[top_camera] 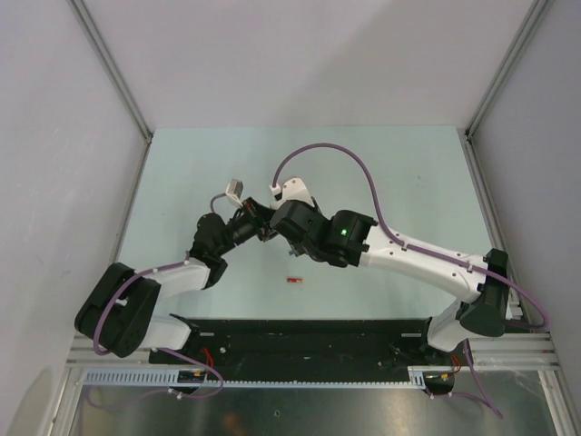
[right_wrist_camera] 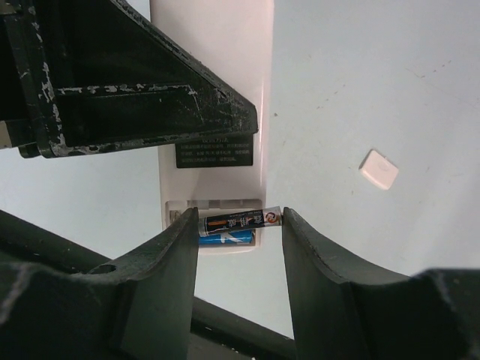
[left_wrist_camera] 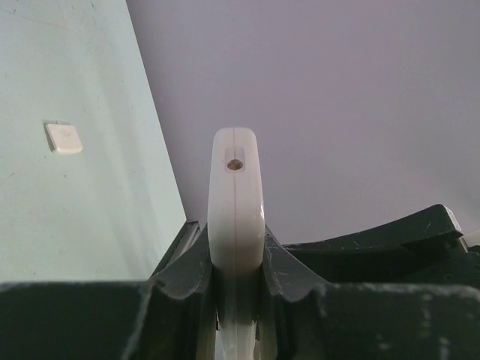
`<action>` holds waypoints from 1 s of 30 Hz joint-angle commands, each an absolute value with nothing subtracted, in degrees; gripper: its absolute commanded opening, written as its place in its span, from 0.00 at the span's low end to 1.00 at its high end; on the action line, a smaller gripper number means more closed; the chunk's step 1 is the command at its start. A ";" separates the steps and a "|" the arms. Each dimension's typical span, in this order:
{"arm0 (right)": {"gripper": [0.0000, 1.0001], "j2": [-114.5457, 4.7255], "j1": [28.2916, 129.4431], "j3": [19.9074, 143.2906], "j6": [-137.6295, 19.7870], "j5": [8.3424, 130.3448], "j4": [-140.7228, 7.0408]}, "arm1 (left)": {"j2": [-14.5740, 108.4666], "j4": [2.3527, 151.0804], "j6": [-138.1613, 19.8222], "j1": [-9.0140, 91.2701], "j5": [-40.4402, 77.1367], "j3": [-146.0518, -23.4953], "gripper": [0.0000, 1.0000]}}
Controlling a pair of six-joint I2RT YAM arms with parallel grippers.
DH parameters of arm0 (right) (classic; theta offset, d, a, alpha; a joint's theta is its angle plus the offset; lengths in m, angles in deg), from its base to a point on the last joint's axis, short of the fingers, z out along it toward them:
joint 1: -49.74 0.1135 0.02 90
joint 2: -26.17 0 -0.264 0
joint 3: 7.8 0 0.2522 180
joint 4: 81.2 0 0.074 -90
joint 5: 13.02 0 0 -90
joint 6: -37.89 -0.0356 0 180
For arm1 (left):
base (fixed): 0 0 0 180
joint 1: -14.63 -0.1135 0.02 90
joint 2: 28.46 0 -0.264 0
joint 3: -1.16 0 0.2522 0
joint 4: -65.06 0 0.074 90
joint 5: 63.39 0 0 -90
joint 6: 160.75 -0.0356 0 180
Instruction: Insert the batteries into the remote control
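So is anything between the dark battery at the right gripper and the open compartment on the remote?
Nothing visible. The dark battery, between the right gripper's fingers, lies at the compartment of the remote, beside the bright blue battery. One end overhangs the compartment's edge, so it isn't seated.

Remote control (right_wrist_camera: 225, 37) top cut off, bright blue battery (right_wrist_camera: 225, 238) half hidden behind dark battery (right_wrist_camera: 240, 219)
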State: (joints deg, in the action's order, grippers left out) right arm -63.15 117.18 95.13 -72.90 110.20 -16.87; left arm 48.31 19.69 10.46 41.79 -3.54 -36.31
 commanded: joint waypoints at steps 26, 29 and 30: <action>0.26 -65.32 118.03 100.18 -77.15 110.82 -13.74 | 48.01 15.01 11.61 42.49 -0.11 -37.48 0.00; 0.25 -65.41 118.03 100.27 -77.51 111.09 -13.56 | 47.83 15.01 11.60 42.58 0.59 -37.30 0.00; 0.25 -65.41 118.03 100.18 -77.51 111.09 -13.39 | 47.83 15.01 11.60 42.49 0.77 -37.21 0.00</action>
